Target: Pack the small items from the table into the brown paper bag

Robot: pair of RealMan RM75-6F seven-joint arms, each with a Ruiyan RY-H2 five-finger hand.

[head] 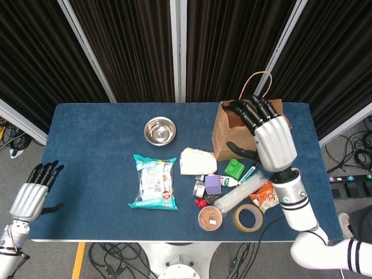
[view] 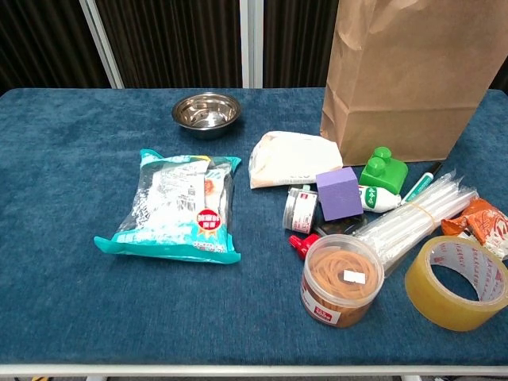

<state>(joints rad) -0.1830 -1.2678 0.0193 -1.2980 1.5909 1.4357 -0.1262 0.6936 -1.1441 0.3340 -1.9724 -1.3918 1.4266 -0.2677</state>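
Observation:
The brown paper bag [head: 228, 136] [view: 405, 87] stands upright at the table's back right. My right hand [head: 267, 135] hovers over its front right part, fingers spread, holding nothing; it hides much of the bag's opening. In front of the bag lie a white pouch [head: 197, 161] [view: 292, 159], green block [head: 235, 168] [view: 384, 168], purple cube [head: 213, 184] [view: 339, 193], bundle of clear straws [head: 241, 194] [view: 413, 217], tape roll [head: 247, 217] [view: 458, 281], tub of rubber bands [head: 210, 218] [view: 341, 279] and orange packet [head: 265, 194] [view: 482, 222]. My left hand [head: 34, 192] hangs open off the table's left front corner.
A steel bowl [head: 160, 130] [view: 206, 112] sits at the back middle. A teal snack bag [head: 154, 182] [view: 178, 205] lies left of the pile. A small jar [view: 300, 209], a marker [view: 421, 182] and a red piece [view: 302, 242] lie within the pile. Dark curtains stand behind the blue table [head: 87, 151].

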